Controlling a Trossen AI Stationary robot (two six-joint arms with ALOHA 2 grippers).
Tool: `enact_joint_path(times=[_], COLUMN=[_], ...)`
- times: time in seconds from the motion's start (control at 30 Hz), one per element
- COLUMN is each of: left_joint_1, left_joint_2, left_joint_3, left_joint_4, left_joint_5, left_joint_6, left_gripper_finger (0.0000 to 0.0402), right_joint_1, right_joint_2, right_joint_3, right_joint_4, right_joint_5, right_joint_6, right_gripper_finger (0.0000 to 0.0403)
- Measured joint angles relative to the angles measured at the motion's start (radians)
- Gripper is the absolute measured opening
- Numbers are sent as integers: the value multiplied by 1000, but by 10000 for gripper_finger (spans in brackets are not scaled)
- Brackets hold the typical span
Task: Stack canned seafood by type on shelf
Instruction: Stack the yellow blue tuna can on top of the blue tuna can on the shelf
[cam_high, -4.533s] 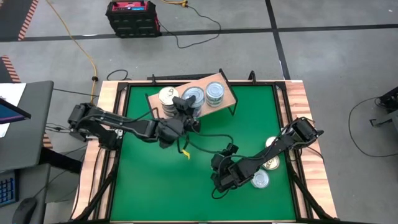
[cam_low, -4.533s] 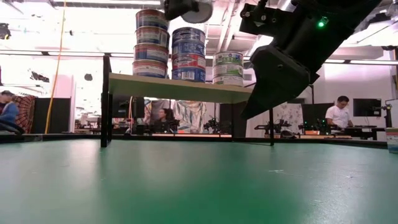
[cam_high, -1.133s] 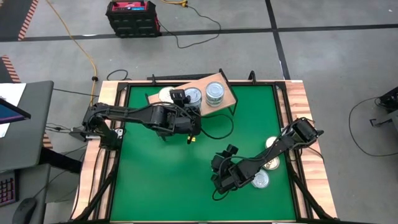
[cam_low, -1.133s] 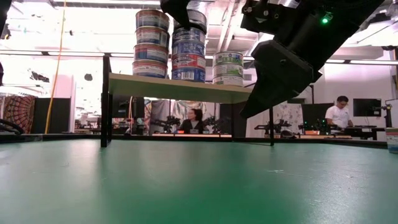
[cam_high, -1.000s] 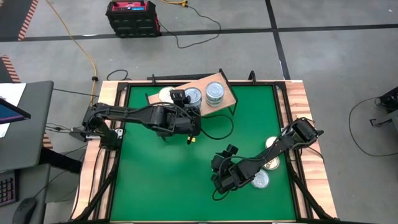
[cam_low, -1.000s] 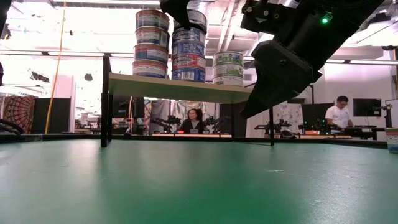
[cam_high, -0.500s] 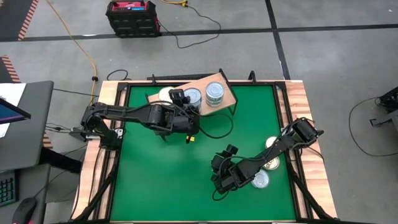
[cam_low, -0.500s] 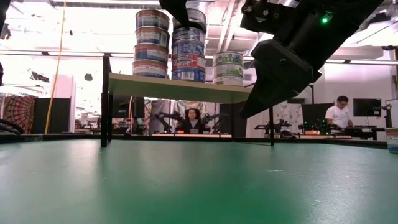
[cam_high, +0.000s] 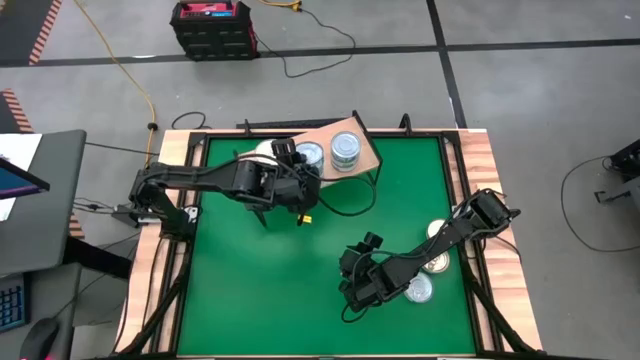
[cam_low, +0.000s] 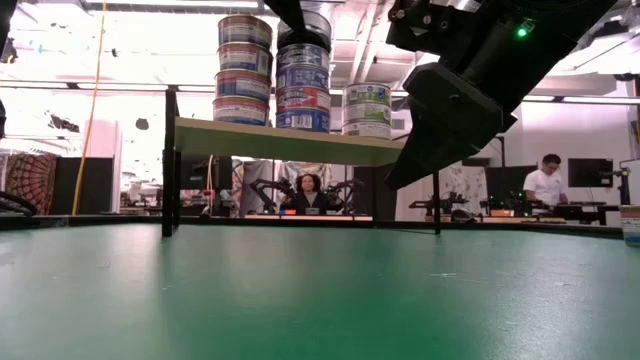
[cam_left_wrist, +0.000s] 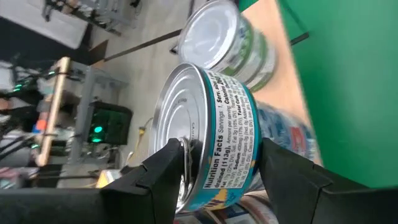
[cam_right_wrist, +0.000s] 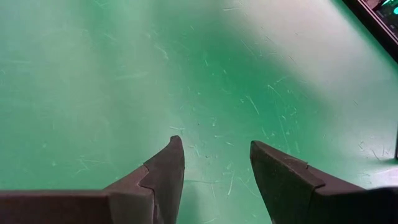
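Left wrist view: left gripper (cam_left_wrist: 214, 165) fingers opened around can (cam_left_wrist: 208, 134) atop middle stack (cam_low: 303, 90) on shelf (cam_low: 290, 140); off-centre release may topple it. Right gripper (cam_right_wrist: 214, 165) fingers apart, empty, over desk (cam_high: 260, 280).

Silver-lidded teal-labelled can (cam_left_wrist: 211, 130) (black print), green table (cam_high: 300, 280), light-wood shelf (cam_high: 362, 150)

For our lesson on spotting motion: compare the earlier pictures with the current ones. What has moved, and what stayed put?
The left pincer, now open around a round silver-lidded tin with a teal label, moved down slightly over the middle stack on the small light-wood shelf on black legs. The right pincer stayed open above the green table; the loose tins beside it stayed put.
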Motion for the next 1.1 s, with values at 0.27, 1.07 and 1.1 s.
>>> enact_joint_path(times=[0.27,1.07,1.1], left_joint_1=[27,37,37], left_joint_2=[0,0,0], left_joint_3=[14,14,14], left_joint_4=[-40,-50,-51], left_joint_5=[78,86,79], left_joint_6=[-25,7,7], left_gripper_finger=[196,196,196], right_joint_1=[0,0,0], right_joint_2=[0,0,0], right_joint_3=[0,0,0], right_joint_4=[1,1,1], right_joint_5=[0,0,0], right_joint_6=[0,0,0], right_gripper_finger=[219,219,219])
